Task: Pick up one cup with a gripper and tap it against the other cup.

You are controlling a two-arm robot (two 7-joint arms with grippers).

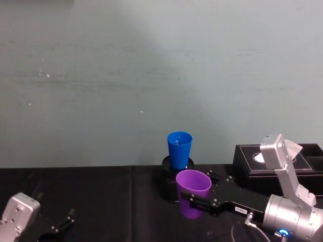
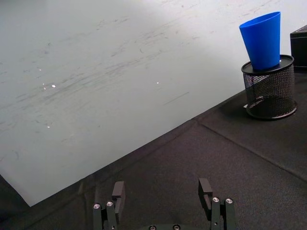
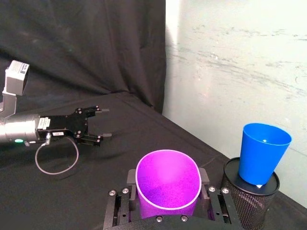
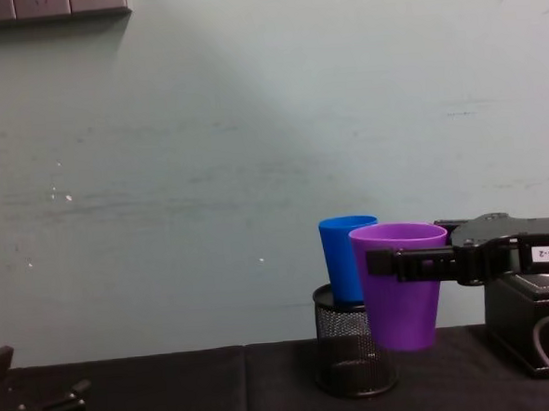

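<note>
My right gripper [image 1: 199,201] is shut on the purple cup [image 1: 193,194], holding it upright above the black table. In the chest view the purple cup [image 4: 401,286] hangs clear of the cloth, with the jaws clamped just below its rim. The blue cup [image 1: 179,149] stands on an upturned black mesh pen holder [image 1: 168,184] just behind it. In the right wrist view a small gap separates the purple cup [image 3: 168,184] from the blue cup [image 3: 261,153]. My left gripper [image 2: 162,191] rests open and empty low at the near left.
A black box [image 1: 282,161] sits on the table to the right of the pen holder, under my right arm. A pale wall runs close behind the table's back edge. A thin cable loops by my right wrist [image 1: 242,232].
</note>
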